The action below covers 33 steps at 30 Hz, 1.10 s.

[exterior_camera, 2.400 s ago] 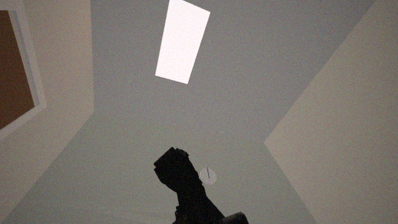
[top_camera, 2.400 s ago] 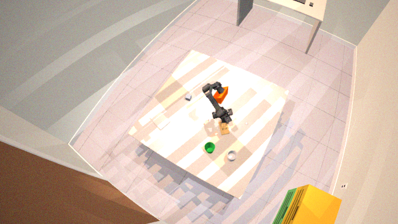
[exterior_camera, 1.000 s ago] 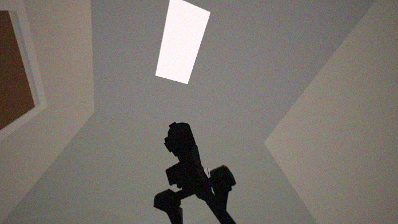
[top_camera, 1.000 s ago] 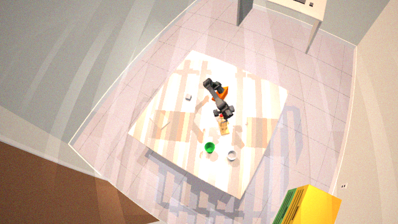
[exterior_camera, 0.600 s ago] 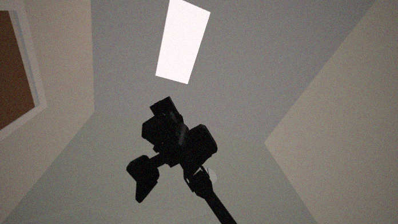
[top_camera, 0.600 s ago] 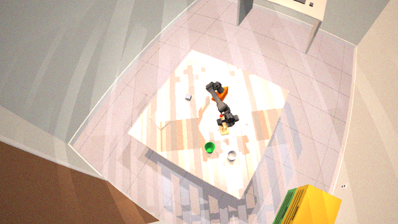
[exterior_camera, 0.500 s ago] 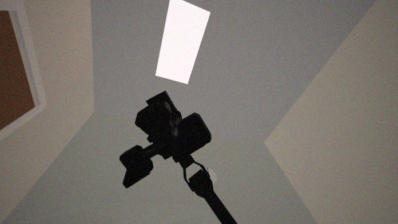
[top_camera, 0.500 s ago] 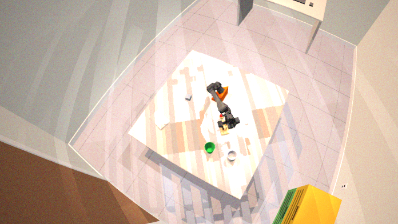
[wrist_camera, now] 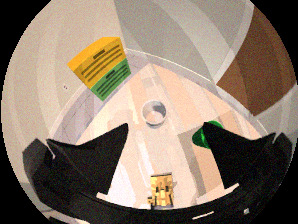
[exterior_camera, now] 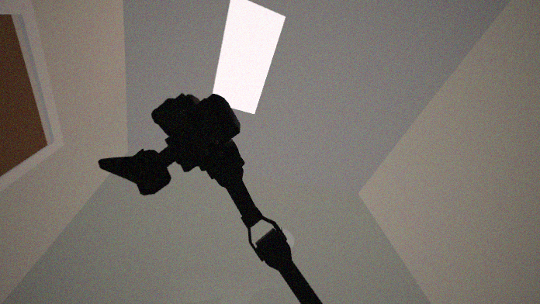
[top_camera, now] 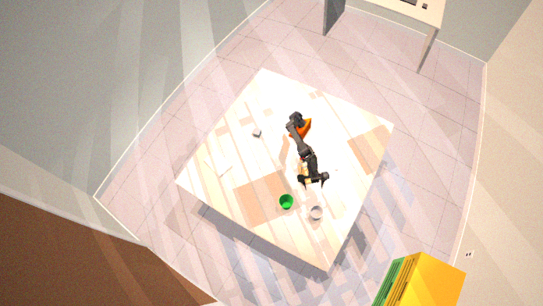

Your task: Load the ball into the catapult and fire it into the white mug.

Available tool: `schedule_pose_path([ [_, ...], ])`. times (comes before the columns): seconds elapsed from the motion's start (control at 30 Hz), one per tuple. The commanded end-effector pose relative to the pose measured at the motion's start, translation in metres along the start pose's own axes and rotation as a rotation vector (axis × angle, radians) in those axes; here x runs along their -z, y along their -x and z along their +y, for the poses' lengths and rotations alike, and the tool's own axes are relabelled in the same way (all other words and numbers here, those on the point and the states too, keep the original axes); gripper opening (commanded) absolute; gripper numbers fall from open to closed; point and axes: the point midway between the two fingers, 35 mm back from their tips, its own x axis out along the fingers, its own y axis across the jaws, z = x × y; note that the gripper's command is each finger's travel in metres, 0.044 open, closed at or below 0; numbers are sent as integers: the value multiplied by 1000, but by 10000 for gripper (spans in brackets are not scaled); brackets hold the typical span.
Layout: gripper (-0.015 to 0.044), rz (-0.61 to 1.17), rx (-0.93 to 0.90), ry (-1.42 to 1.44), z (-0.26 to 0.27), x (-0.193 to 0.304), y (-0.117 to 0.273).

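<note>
The wooden catapult [top_camera: 302, 169] [wrist_camera: 161, 191] stands on the table, partly hidden by the arm in the top view. A small red spot, apparently the ball, shows at its end nearer the arm's base; the wrist view does not show it. My gripper [top_camera: 314, 186] [wrist_camera: 166, 127] is open and empty, above and just past the catapult's other end, on the mug side. The white mug [top_camera: 316, 213] [wrist_camera: 154, 114] stands upright beyond the fingers. The exterior view shows only the arm and gripper in dark outline from below.
A green cup [top_camera: 285, 201] [wrist_camera: 200, 139] stands beside the white mug, partly behind a finger in the wrist view. An orange wedge [top_camera: 306, 128] lies by the arm's base. A small grey block [top_camera: 257, 133] and a flat white item [top_camera: 221, 168] lie farther off on the table.
</note>
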Motion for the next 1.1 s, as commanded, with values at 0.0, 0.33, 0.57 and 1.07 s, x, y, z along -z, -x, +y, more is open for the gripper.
schedule_pose_path([
  [0.0, 440, -22, 11, -4, -5, -7, -2],
  [0.33, 440, -17, 45, 114, 2, -6, -1],
  [0.57, 414, -17, 45, 114, 2, -6, -1],
  [1.07, 20, -17, 45, 114, 2, -6, -1],
])
